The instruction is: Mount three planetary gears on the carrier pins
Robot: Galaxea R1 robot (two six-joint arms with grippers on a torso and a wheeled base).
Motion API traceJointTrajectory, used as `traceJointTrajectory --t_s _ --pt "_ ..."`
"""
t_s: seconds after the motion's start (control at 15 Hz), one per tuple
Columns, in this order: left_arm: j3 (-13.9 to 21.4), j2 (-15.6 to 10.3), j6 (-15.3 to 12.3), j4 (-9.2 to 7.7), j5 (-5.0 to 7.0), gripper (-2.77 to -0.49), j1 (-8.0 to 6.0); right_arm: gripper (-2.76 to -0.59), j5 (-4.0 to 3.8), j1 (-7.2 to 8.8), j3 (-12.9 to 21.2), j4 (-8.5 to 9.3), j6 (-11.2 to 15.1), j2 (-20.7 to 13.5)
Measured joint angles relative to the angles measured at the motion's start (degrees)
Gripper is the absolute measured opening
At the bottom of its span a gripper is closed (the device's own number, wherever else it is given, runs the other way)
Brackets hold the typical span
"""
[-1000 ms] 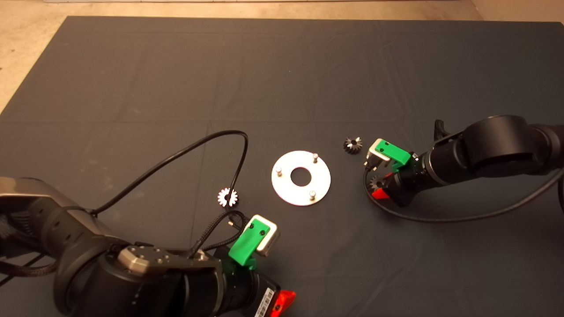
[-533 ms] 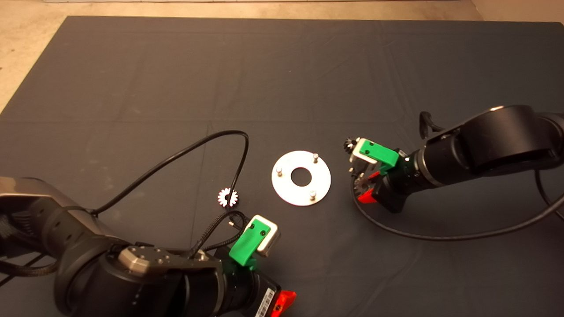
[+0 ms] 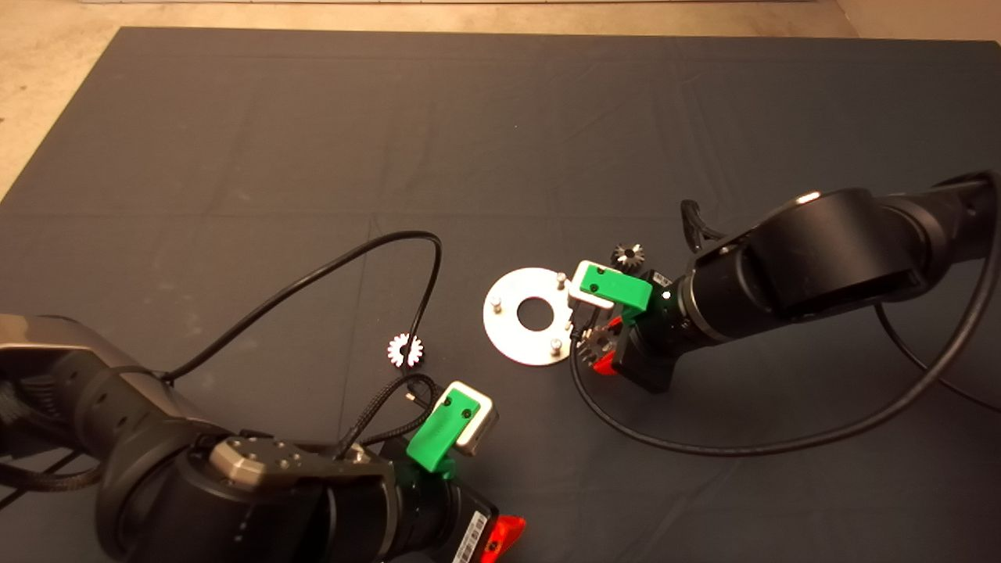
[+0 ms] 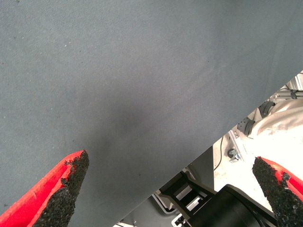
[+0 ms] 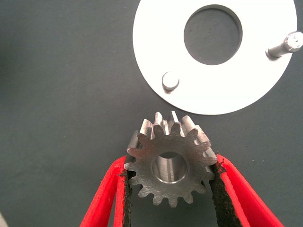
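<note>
Now we see the right gripper (image 5: 168, 182) — fingers clamped on a planetary gear (image 5: 169, 158) — just beside the disc (image 5: 156, 61); left gripper (image 4: 170, 184) hangs parked, fingers apart.

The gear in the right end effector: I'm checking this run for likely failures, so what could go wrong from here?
The gear is pinched only at its tooth tips by the right end effector, so it could slip or rotate.

Its bore is not over the nearest carrier pin yet; lowering off-centre could jam it or shove the loose disc.

The trailing cable might snag.
</note>
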Motion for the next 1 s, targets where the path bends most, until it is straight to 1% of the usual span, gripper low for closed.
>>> traceJointTrajectory --t_s 0.2,0.33,0.53,0.67,0.73,0.8,0.87,0.93,1.0 --pt "0.0 0.0 0.0 0.02 0.00 -0.77 0.00 -2.44 -1.28 0.00 -2.1 -0.02 -0.3 2.0" --pt "0.0 0.0 0.0 0.05 0.00 -0.77 0.00 -2.44 -1.22 0.00 -3.4 0.00 -1.2 4.2" --pt "0.0 0.0 0.0 0.05 -0.01 -0.77 0.00 -2.44 -1.15 -0.02 -5.2 0.00 -1.5 6.3" --pt "0.0 0.0 0.0 0.05 0.00 -0.77 0.00 -2.44 -1.65 -0.02 -5.9 0.00 -2.2 7.3" --pt "0.0 0.0 0.0 0.05 0.00 -0.77 -0.01 -2.45 -2.50 -0.05 -6.1 0.00 -2.7 7.8" --pt "0.0 0.0 0.0 0.05 0.00 -0.77 0.00 -2.45 -3.61 -0.05 -6.3 0.00 -3.3 8.2" --pt "0.0 0.0 0.0 0.05 0.00 -0.77 -0.01 -2.45 -4.99 -0.07 -6.5 0.00 -4.7 8.6" --pt "0.0 0.0 0.0 0.05 0.00 -0.77 0.00 -2.45 -5.99 -0.09 -6.8 0.00 -5.2 9.0" --pt "0.0 0.0 0.0 0.06 0.00 -0.77 -0.01 -2.45 -6.03 -0.20 -7.1 0.00 -5.5 9.2"
